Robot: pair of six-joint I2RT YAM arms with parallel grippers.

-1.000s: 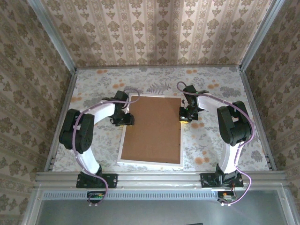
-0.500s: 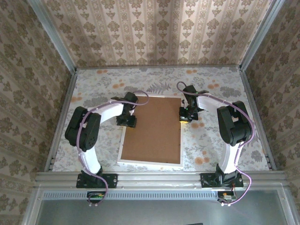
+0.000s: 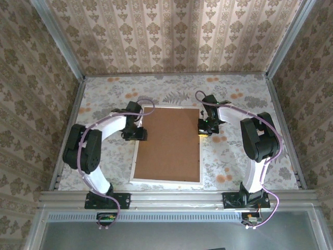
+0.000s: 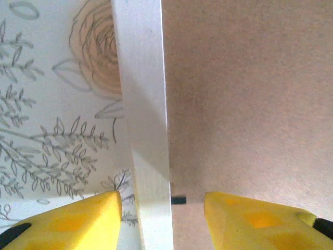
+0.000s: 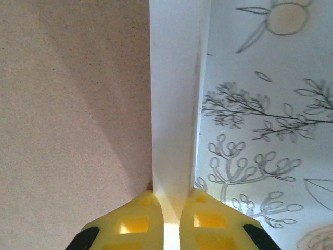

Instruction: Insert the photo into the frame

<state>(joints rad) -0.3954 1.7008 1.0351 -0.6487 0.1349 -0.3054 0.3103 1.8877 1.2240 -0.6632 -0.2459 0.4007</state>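
White frame [image 3: 166,181], long axis near-to-far: right end effector [image 5: 171,200] clamps its right rail; left end effector [image 4: 161,200] straddles the left, parted, empty.

Striped beige damask wallpaper [image 3: 171,31] wraps the back and both sides, metal posts [image 3: 57,39] running down the corners. Below, a pale floral tabletop [image 3: 239,91], evenly lit, with an aluminium rail [image 3: 177,198] along its near edge.

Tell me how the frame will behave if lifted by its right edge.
Probably stiff: the frame shows straight rails. Pinched by the right gripper on one thin edge, it would likely tilt. The brown board lying in it might slide.
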